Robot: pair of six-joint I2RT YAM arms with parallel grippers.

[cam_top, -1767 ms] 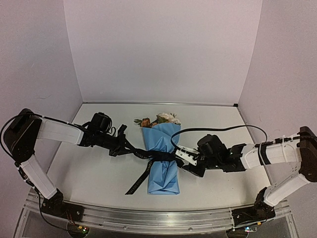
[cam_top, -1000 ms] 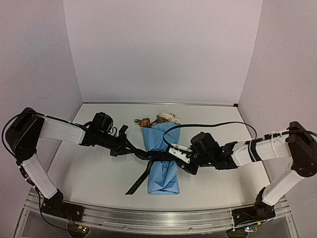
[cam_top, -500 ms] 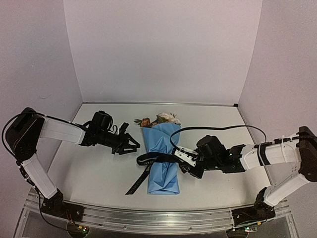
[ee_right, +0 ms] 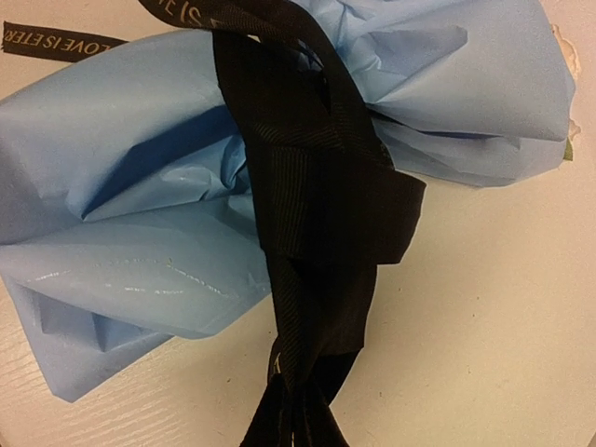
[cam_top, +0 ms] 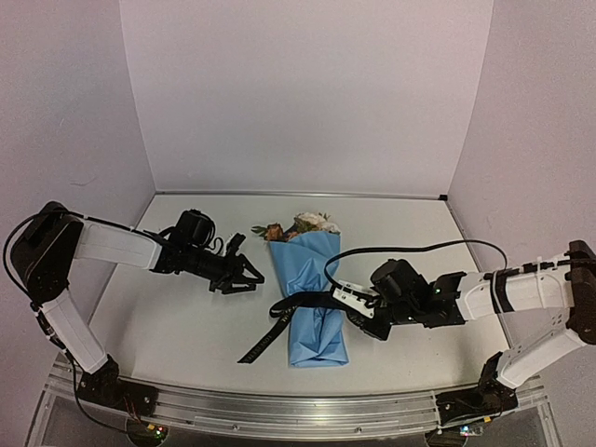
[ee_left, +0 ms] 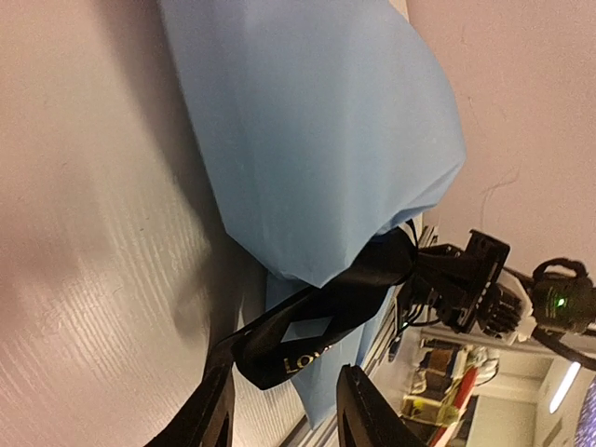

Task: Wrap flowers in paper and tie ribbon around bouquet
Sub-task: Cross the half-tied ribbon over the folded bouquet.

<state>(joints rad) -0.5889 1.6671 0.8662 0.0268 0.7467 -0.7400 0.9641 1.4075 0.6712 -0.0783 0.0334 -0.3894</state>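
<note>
The bouquet [cam_top: 315, 303] lies mid-table, a light blue paper [ee_left: 307, 140] cone with the flowers [cam_top: 298, 226] at its far end. The black ribbon [cam_top: 300, 303] circles its waist, and one tail [cam_top: 256, 346] trails toward the near left. My right gripper [cam_top: 359, 313] sits just right of the bundle, shut on the ribbon [ee_right: 312, 196], which runs bunched from the wrap into its fingertips [ee_right: 293, 430]. My left gripper [cam_top: 248, 277] hovers left of the bouquet, open, with nothing held. In the left wrist view a lettered ribbon loop [ee_left: 317, 326] lies just ahead of the left gripper [ee_left: 284, 414].
White walls close the table [cam_top: 177, 326] at the back and on both sides. A metal rail [cam_top: 298, 410] runs along the near edge. A black cable [cam_top: 410, 247] arcs over the right arm.
My left gripper opened and let go of the ribbon, whose left end went slack against the bouquet. The right gripper, shut on the ribbon, drew slightly right and the bouquet shifted with it.
</note>
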